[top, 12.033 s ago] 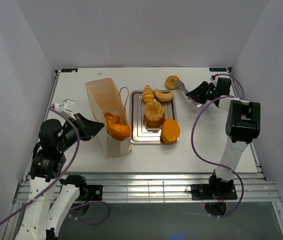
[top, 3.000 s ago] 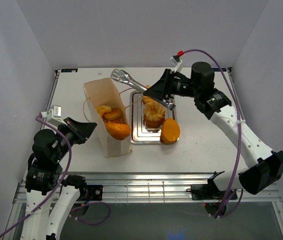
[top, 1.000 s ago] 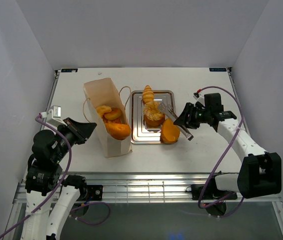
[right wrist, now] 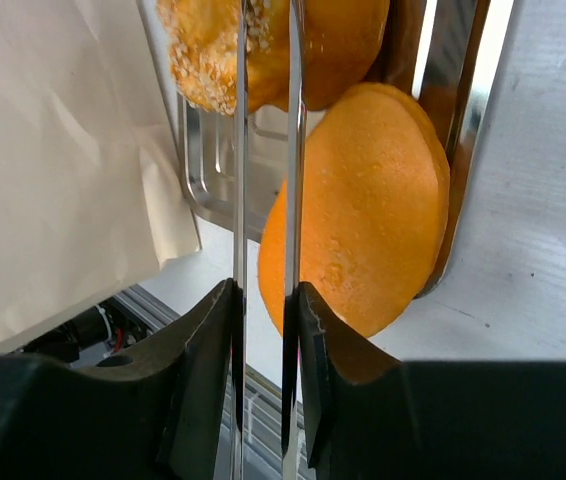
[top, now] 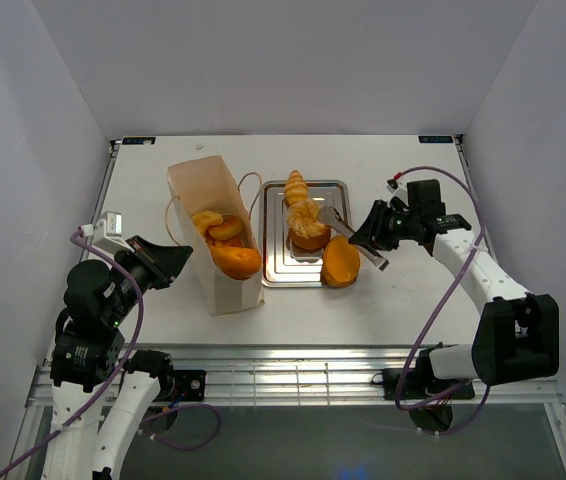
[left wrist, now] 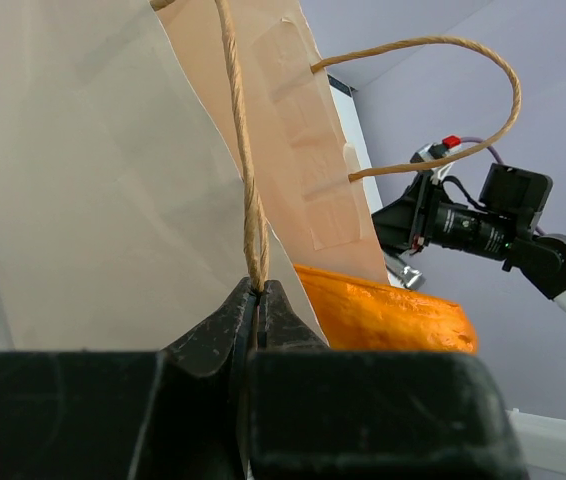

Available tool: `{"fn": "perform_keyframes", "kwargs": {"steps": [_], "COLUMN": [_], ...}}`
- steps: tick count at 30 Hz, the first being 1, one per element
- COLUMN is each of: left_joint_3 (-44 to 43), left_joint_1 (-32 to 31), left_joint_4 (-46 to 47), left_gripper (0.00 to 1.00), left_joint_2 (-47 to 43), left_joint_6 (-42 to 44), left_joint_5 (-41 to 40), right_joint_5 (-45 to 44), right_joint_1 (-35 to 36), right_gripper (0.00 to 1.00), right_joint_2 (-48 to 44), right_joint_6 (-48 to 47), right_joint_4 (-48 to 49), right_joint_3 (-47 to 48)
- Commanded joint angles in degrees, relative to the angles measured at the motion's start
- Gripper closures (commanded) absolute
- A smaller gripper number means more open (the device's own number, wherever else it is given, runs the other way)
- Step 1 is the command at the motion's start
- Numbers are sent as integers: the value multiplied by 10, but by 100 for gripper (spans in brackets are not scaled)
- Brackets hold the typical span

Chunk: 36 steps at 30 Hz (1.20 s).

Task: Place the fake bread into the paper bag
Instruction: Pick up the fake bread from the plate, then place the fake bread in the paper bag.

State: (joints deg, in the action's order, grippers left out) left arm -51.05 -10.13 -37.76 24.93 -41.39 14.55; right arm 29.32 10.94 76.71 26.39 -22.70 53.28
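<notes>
Left gripper (left wrist: 258, 296) is pinched shut on the near cord handle (left wrist: 246, 170) of the paper bag (top: 195, 190), its arm folded up by the table's left edge with the wrist aimed right. That bag stands left of the tray, mouth up, and inside it lies a long orange loaf (top: 235, 260) with smaller pieces (top: 218, 225) behind it. Twelve seconds back the loaf and an orange piece behind it already showed in there.

Over on the right, the round flat bread (top: 340, 262) leans on the near right corner of the silver tray (top: 283, 262), same spot as a second ago. Right gripper (right wrist: 265, 310) is clamped on a pair of metal tongs (top: 331, 219), forearm sweeping in from the right, wrist pointing left. The tong blades stand closer together than a second ago, tips at the seeded roll (top: 308, 232) on the tray; whether they pinch it, I can't tell. Three seconds ago this arm was stretched over the bag; now it's back beside the tray.

Farther along the tray sits a braided piece (top: 295, 188). The croissant and the bagel seen twelve seconds ago have left their places. Stickers (top: 438, 139) at the table's far edge are too small to read.
</notes>
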Motion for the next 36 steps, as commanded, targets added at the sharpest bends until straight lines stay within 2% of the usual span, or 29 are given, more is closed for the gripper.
{"fn": "perform_keyframes", "kwargs": {"steps": [1,8,15,22,26,32,36], "left_joint_3": [-11,-10,-8,-3,0,-1,-5], "left_joint_1": [1,1,0,0,1,1,1], "left_joint_4": [-7,-7,-5,1,7,9,9], "left_gripper": [100,100,100,100,100,100,100], "left_joint_2": [-3,-4,-1,2,6,8,6], "left_joint_6": [5,3,3,3,0,-4,-6], "left_joint_5": [0,0,0,2,5,7,8], "right_joint_5": [21,92,165,256,289,297,291], "right_joint_1": [-18,-65,-68,-61,-15,88,125], "right_gripper": [91,92,92,92,92,92,92], "right_joint_2": [-21,-24,-12,-21,-20,4,10], "right_joint_6": [23,65,120,243,301,310,310], "right_joint_4": [27,21,27,137,219,240,245], "right_joint_3": [64,161,290,379,406,443,440]}}
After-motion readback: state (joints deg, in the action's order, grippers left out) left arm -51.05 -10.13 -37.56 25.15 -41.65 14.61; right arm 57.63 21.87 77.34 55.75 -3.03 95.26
